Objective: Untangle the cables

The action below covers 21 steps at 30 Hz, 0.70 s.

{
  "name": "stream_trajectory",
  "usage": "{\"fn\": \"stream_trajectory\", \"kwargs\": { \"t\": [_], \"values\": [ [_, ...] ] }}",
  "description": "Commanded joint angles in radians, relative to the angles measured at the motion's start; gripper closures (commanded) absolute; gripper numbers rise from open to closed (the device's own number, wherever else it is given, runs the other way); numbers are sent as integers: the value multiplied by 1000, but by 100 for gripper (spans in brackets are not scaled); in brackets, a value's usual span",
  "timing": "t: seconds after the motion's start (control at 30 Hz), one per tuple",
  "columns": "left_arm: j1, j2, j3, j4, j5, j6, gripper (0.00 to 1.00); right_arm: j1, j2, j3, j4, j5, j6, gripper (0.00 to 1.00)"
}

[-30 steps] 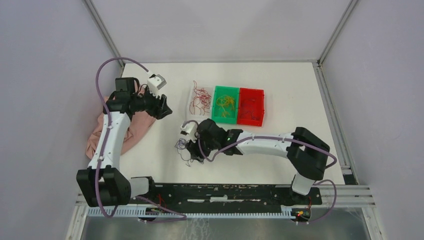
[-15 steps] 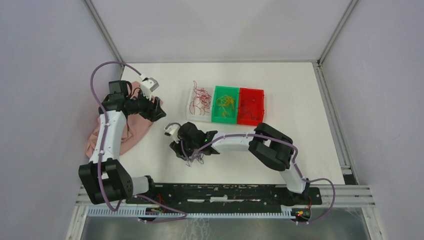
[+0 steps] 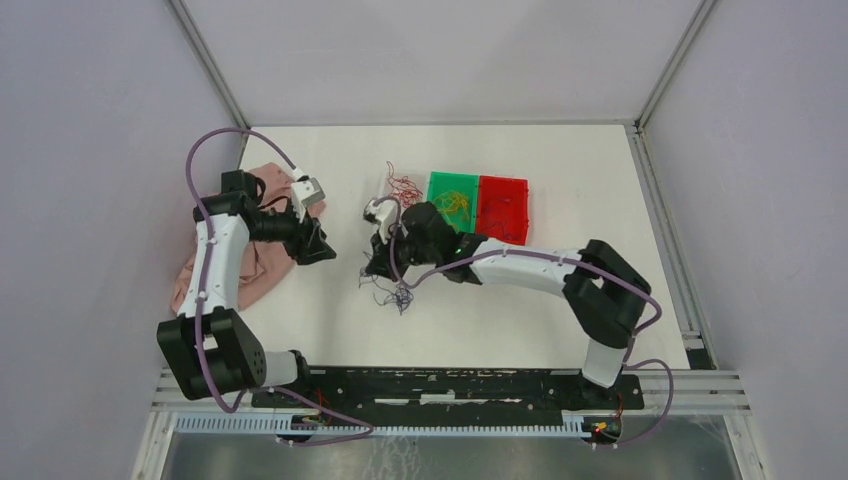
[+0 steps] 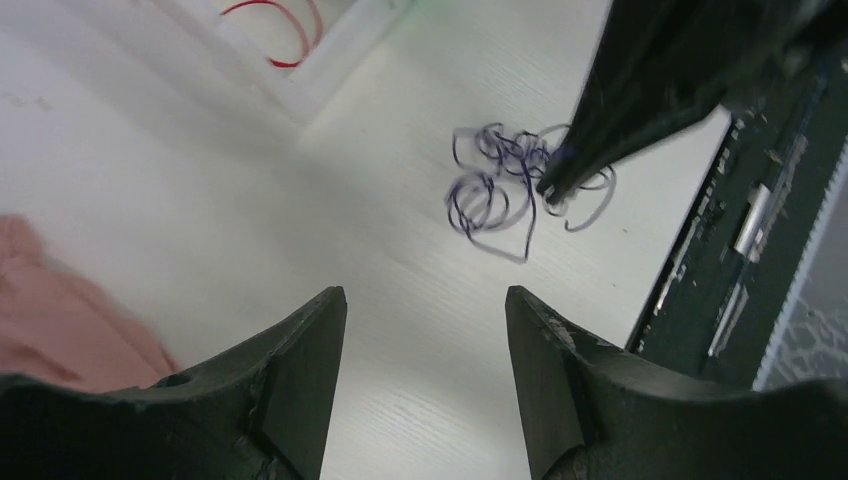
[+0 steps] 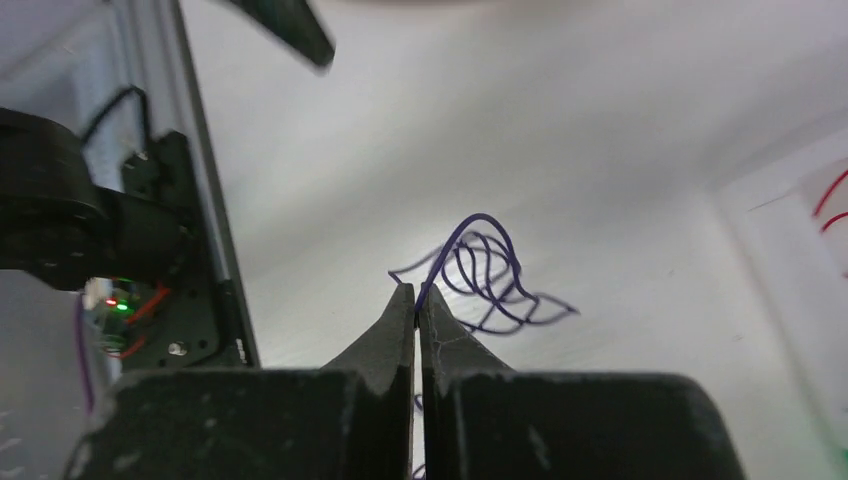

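The cables that lie loose are a small clump of thin purple wire [image 3: 392, 290] on the white table, left of centre; it also shows in the left wrist view [image 4: 497, 188]. My right gripper [image 3: 377, 266] is shut on one purple strand at its fingertips [image 5: 416, 296], and the loops [image 5: 487, 282] spread out just beyond them. My left gripper [image 3: 318, 248] hovers open to the left of the clump, nothing between its fingers [image 4: 425, 297]. The right gripper's dark fingers [image 4: 640, 90] reach into the clump from the upper right in the left wrist view.
Three trays stand side by side at the back: a white tray [image 3: 384, 200] with dark red wires [image 3: 403, 186], a green tray [image 3: 436, 187] with yellow wires [image 3: 452, 202], and a red tray [image 3: 503, 190]. A pink cloth [image 3: 250, 268] lies under the left arm. A black rail [image 3: 450, 385] runs along the near edge.
My right gripper has shut on a purple strand and moved away from the near edge toward the trays, dragging the clump with it. The left gripper has shifted slightly toward the clump.
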Motion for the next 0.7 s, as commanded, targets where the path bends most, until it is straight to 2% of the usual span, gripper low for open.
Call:
{"fn": "stream_trajectory", "kwargs": {
  "t": [0.0, 0.1, 0.17, 0.2, 0.3, 0.4, 0.67],
  "values": [
    [5, 56, 71, -405, 104, 510, 34, -85, -139, -49, 156, -262, 117, 100],
    [3, 8, 55, -413, 149, 602, 36, -112, -161, -49, 157, -374, 143, 100],
    [-11, -66, 31, -407, 194, 711, 33, -121, -164, -34, 153, -462, 159, 100],
    [-26, -101, 21, -382, 202, 716, 32, -125, -164, -26, 146, -492, 166, 100],
    [-94, -183, 4, -233, 192, 599, 31, -128, -160, 4, 131, -585, 180, 100],
    [-150, -242, -22, -142, 151, 588, 31, -129, -154, 29, 133, -648, 207, 100],
    [-327, -316, -75, -67, 91, 493, 34, -128, -136, 38, 232, -730, 330, 100]
  ]
}}
